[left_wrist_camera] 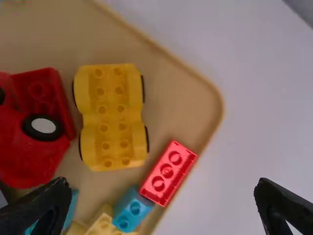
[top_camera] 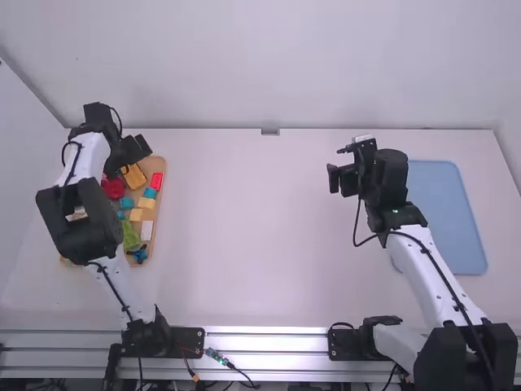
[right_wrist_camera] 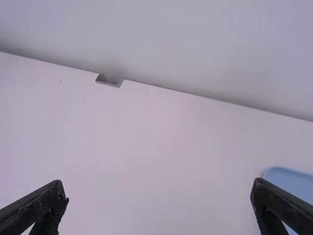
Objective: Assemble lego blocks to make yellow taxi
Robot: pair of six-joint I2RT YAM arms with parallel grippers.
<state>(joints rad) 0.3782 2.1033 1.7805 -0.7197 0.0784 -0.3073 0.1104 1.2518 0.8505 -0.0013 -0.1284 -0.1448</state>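
Two arms stand over the white table in the high view. At the upper left of the frame, the left gripper hangs over the far part of a tan tray, close above the yellow wheeled base. Teal, cream, white, red and green pieces also lie in the tray. Right of centre, the right gripper is above the table, with a blue mat at the right.

In the left wrist view, the left gripper is released and empty, its fingers wide apart in the lower corners. The yellow wheeled base lies left of centre, beside a red vehicle piece; a red block touches a teal block at lower centre.

In the right wrist view, the right gripper is likewise spread and empty, the blue mat's corner at lower right.
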